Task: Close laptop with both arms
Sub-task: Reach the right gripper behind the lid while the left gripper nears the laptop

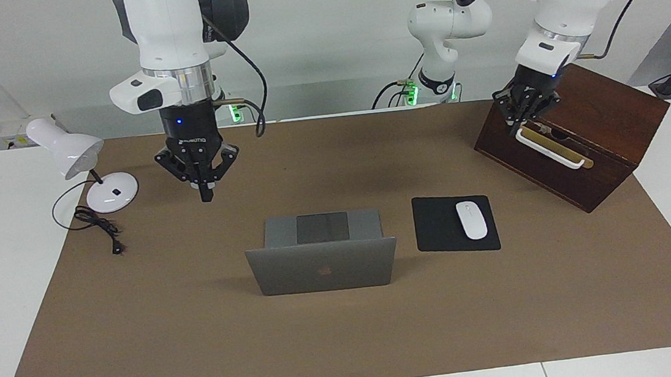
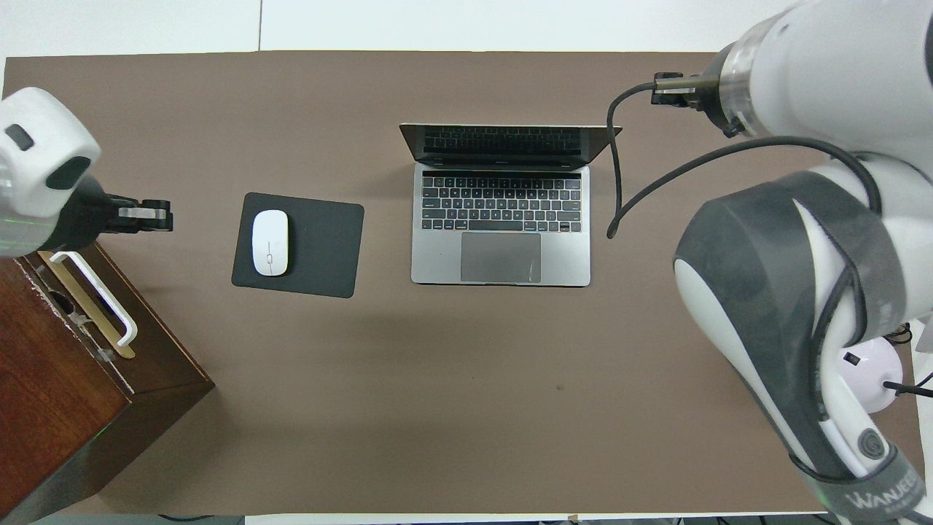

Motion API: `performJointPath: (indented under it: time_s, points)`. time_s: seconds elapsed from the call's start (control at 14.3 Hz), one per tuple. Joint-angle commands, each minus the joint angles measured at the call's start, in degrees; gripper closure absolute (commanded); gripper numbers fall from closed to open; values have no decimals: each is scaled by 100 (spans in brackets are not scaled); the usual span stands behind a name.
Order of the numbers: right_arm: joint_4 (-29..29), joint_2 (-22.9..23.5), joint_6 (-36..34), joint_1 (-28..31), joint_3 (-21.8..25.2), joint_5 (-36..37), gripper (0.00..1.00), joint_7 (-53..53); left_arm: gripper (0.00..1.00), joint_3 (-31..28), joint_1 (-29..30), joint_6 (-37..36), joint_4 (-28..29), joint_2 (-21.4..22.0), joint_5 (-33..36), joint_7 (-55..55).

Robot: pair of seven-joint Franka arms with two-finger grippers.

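Note:
The laptop (image 1: 321, 268) stands open in the middle of the brown mat, its silver lid upright with the apple logo showing in the facing view. Its dark keyboard (image 2: 501, 211) shows from overhead. My right gripper (image 1: 207, 195) hangs shut, pointing down at a slant over bare mat between the lamp and the laptop, clear of the laptop. My left gripper (image 1: 517, 128) is shut over the wooden box's upper front edge, by its white handle; overhead the left gripper (image 2: 157, 216) shows beside the box. Neither gripper holds anything.
A black mouse pad (image 1: 438, 228) with a white mouse (image 1: 471, 220) lies beside the laptop toward the left arm's end. The wooden box (image 1: 606, 119) sits at that end. A white desk lamp (image 1: 70, 153) and its cord (image 1: 96, 224) stand at the right arm's end.

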State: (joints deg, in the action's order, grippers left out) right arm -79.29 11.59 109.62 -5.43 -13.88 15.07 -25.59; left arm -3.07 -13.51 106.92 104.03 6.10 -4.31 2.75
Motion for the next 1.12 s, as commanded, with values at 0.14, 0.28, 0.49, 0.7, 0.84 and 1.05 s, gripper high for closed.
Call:
performJointPath:
  time_s: [0.14,0.28,0.49,0.7,0.84,1.05]
  points:
    - [896,835,51,-379,16,329,100,-16,100,-79,-538,1715,1802,892,-184,76]
    - [1029,1038,182,-441,34,391,100,-322,100,-71,-748,2217,2225,1042,-193,102]
    - [1169,1345,385,-520,52,453,100,-612,100,-79,-1082,2963,2839,1236,-193,103]
    - [1301,1591,499,-538,61,453,100,-815,100,-79,-1513,3720,3333,1289,-193,242]
    - [1441,1784,631,-538,87,453,100,-886,100,-79,-1698,4168,3570,1245,-193,252]
    - [1680,2101,937,-538,201,444,100,-825,100,-79,-2023,4976,3904,1018,-193,339]
